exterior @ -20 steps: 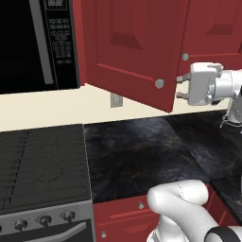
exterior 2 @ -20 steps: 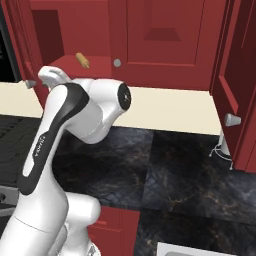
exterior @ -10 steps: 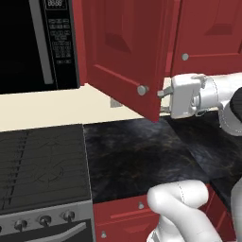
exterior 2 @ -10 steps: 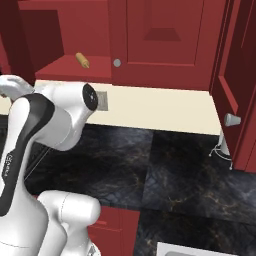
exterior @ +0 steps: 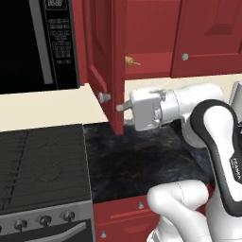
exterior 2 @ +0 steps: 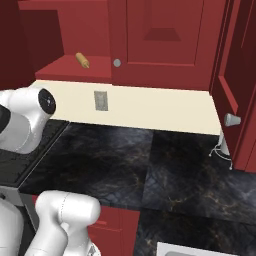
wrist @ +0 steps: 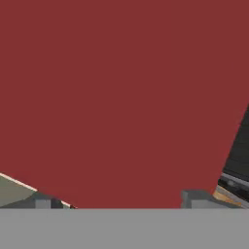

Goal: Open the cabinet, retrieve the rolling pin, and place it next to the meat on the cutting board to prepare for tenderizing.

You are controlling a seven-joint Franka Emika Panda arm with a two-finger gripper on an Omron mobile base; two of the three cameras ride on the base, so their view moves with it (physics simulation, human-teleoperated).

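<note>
The gripper [exterior: 124, 115], jaws spread and holding nothing, presses the inner face of the cabinet door [exterior: 103, 61] to swing it wide, exposing the rolling pin [exterior 2: 82, 60] toward the shelf's back

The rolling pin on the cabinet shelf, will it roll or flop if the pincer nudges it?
The rolling pin looks like a rigid wooden cylinder, so probably stiff. Lying on its round side on the flat shelf, it would likely roll from a sideways nudge.
</note>
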